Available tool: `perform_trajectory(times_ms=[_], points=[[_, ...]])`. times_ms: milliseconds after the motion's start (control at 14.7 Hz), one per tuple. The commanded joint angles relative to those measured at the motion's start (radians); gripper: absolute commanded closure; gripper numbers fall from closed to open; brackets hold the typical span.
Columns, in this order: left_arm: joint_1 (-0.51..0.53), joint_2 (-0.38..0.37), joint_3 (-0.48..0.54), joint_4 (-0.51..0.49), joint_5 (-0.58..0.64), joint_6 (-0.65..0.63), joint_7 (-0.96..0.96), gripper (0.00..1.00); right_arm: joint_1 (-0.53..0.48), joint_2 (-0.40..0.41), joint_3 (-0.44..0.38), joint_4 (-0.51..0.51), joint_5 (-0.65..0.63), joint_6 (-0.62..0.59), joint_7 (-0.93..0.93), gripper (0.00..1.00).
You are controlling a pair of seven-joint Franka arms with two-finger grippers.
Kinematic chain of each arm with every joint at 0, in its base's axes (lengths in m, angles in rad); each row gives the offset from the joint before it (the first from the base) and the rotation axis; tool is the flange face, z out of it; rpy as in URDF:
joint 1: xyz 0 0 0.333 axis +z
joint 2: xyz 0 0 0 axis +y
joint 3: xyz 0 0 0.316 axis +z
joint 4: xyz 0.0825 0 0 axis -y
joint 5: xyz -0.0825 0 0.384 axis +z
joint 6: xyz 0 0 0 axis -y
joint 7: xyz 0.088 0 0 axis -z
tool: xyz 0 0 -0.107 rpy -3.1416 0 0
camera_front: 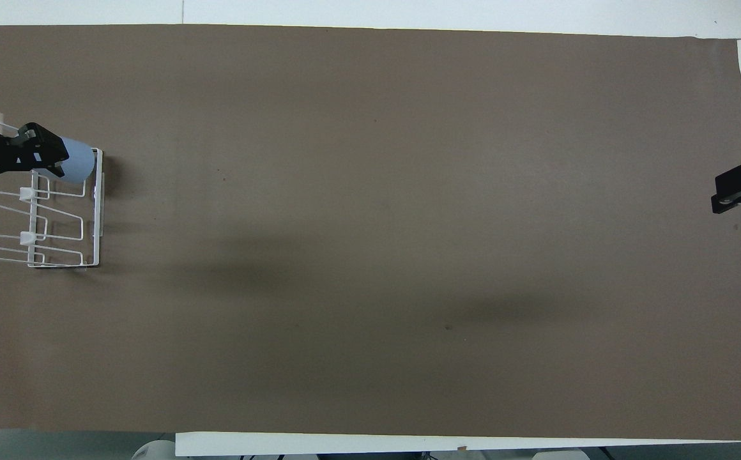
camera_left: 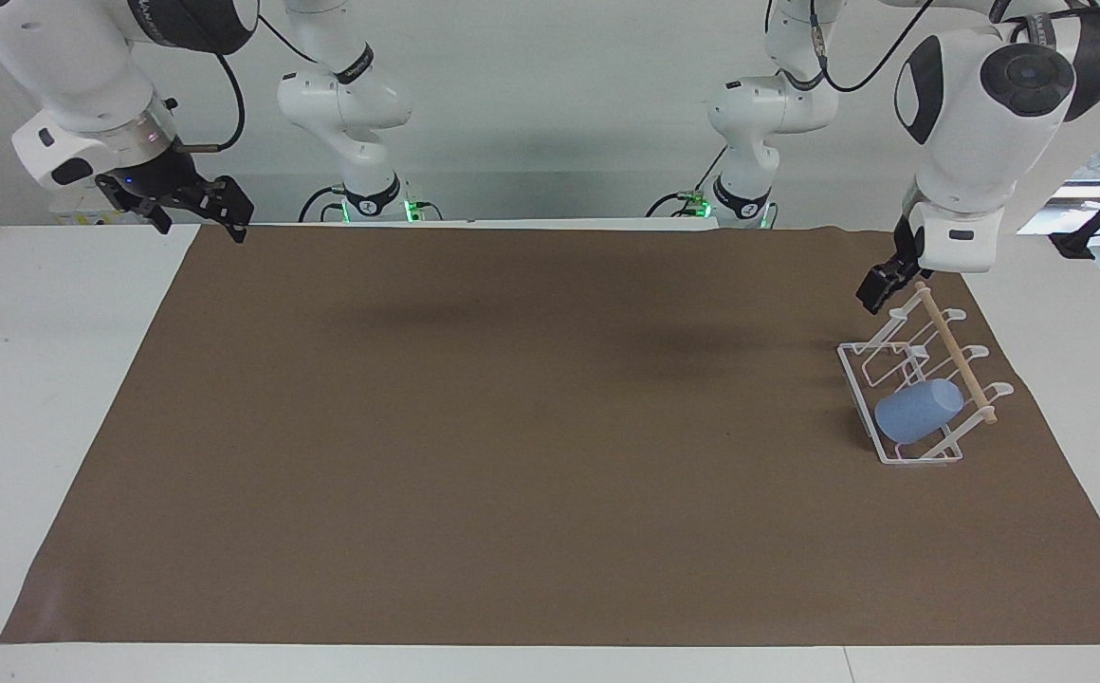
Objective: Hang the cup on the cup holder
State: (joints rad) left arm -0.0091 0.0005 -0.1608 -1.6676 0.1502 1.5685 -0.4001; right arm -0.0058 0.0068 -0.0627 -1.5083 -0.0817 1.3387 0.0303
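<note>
Light-blue cup (camera_left: 918,411) hung tilted on a prong of the white wire cup holder (camera_left: 901,453), at the left arm's end. Left gripper (camera_left: 880,288) hovered over the holder, spread wide, empty. Right gripper (camera_left: 192,205) waited, spread wide.

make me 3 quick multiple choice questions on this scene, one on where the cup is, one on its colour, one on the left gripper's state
1. Where is the cup?
A. on the cup holder, at the end farther from the robots
B. flat on the brown paper at mid-table
C. in the right gripper

2. What colour is the cup?
A. red
B. light blue
C. green

3. What is the state of the left gripper?
A. shut on the cup
B. shut on the wooden dowel
C. open and holding nothing

Answers:
1. A, the cup lies tilted on a prong of the white wire rack.
2. B, its surface is pale blue in both views.
3. C, it hangs above the rack, clear of the cup.

The right gripper waits at the table edge.
</note>
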Motion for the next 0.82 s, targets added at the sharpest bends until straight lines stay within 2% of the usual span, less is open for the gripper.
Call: perform_trajectory(times_ms=[0,272,749], points=[[0.041,-0.043,0.011,-0.015,-0.084,-0.031,0.238,0.00,-0.007,-0.022,0.000,-0.026,0.019,0.002,-0.018,0.01],[0.063,-0.040,0.012,0.011,-0.116,-0.050,0.507,0.00,-0.007,-0.022,0.000,-0.026,0.019,0.002,-0.016,0.01],[0.061,-0.030,0.009,0.042,-0.141,-0.039,0.508,0.00,-0.007,-0.022,0.000,-0.026,0.020,0.002,-0.018,0.01]])
